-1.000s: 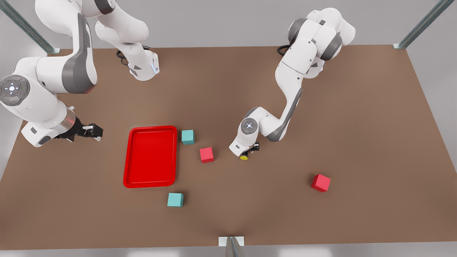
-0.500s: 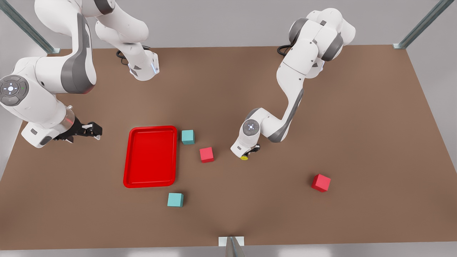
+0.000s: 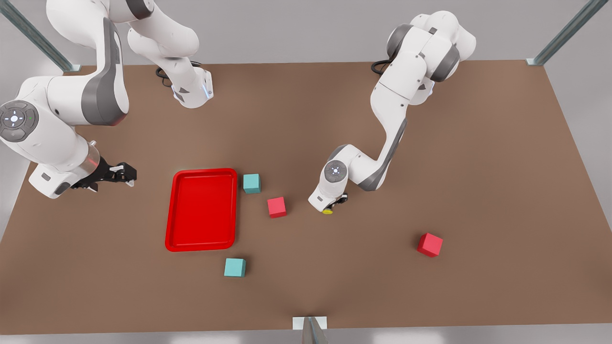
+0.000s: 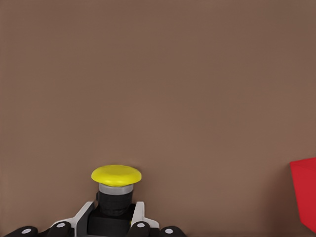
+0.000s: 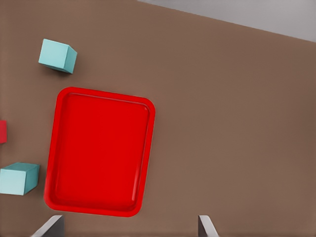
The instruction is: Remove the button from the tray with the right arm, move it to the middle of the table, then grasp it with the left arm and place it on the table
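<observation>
A: Where is the small push-button with the round yellow cap and black body (image 4: 116,190) at this stage?

B: It is clamped between the fingers (image 4: 137,217) of the left claw (image 3: 334,204), low over the flat matte brown table (image 3: 478,157), near the middle. In the front view it is seen just beside the small red cube (image 3: 277,207), on the front view's right of it, and well apart from the shallow bright red tray (image 3: 202,209), which lies bare.

A: And the right claw (image 3: 122,173)?

B: It is held above the table on the front view's left of the tray, its fingers (image 5: 48,228) spread apart and nothing between them. That arm is judged to be waiting.

A: How should the setting-down be done well?

B: Whether the black body already touches the table cannot be told. The button should be lowered straight until the base is seated flat, cap kept upright. The fingers should be parted only then, and evenly, so that the light body is not tipped. The lift-off is best made straight up, and the red cube should not be brushed.
</observation>
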